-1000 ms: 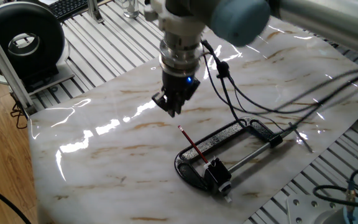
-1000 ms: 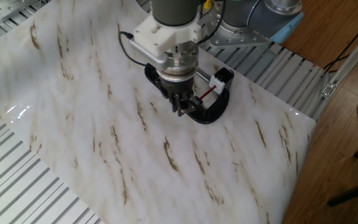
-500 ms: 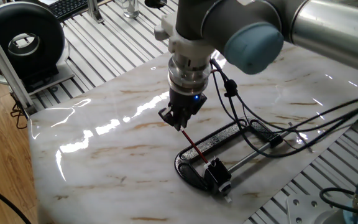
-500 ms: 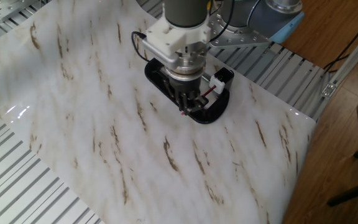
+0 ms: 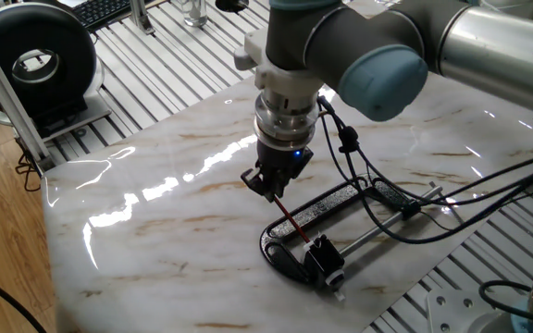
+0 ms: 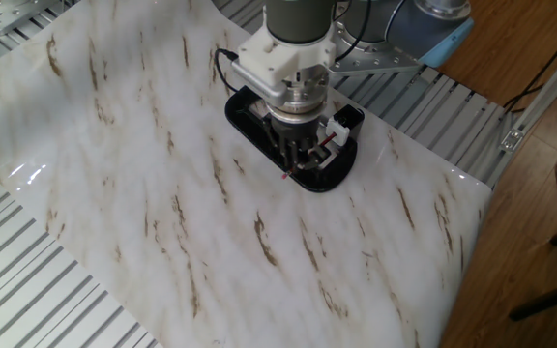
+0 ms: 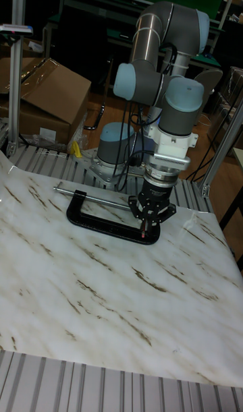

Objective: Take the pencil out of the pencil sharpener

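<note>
The thin red pencil (image 5: 294, 225) lies slanted on the marble table, its lower end stuck in the small black pencil sharpener (image 5: 325, 260). The sharpener sits by the curved end of a large black C-clamp (image 5: 340, 202). My gripper (image 5: 269, 185) points down over the pencil's free upper end, its fingers open on either side of it. In the other fixed view the gripper (image 6: 298, 159) covers most of the pencil (image 6: 328, 142); only a short red stretch shows beside the sharpener (image 6: 349, 118), and the pink end past the fingers. The tall fixed view shows the gripper (image 7: 150, 222) low over the clamp (image 7: 101, 223).
The clamp's silver screw rod (image 5: 378, 229) runs to the right of the sharpener. Black cables (image 5: 368, 176) hang from the arm across the clamp. A black round device (image 5: 35, 65) stands at the far left beyond the table (image 5: 155, 240). Cardboard boxes (image 7: 40, 95) sit behind.
The gripper has moved right and down toward the clamp, from beside the pencil's free end to directly over it. Pencil, sharpener and clamp have not moved.
</note>
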`<act>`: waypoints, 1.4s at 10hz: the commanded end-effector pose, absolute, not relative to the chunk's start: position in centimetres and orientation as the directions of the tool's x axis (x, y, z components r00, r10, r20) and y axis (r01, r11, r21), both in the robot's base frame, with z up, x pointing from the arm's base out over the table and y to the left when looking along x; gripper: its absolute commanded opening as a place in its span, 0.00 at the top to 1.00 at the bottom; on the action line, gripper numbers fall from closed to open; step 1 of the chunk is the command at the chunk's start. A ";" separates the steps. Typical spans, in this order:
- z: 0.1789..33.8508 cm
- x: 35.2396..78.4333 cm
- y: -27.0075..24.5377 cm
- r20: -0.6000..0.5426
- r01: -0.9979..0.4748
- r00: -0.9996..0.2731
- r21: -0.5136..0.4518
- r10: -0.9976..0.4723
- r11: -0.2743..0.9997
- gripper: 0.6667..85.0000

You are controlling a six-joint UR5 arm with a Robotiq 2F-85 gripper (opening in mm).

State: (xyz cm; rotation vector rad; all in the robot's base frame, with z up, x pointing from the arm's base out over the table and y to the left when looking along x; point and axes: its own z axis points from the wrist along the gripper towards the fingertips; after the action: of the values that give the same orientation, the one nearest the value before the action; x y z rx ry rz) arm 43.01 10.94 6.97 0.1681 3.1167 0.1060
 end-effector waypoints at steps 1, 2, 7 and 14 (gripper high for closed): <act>6.8 42.3 11.0 -0.004 0.117 -0.993 0.079 0.118 0.990 0.74; 6.8 42.2 11.0 -0.004 0.118 -0.993 0.079 0.119 0.990 0.74; 6.8 42.2 11.1 -0.001 0.126 -0.992 0.081 0.127 0.989 0.80; 6.7 42.8 11.5 -0.023 0.101 -0.994 0.094 0.104 0.990 0.74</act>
State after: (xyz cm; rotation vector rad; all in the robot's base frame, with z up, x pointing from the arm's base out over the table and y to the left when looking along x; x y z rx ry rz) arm 42.56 11.20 6.55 0.1632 3.1143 0.1247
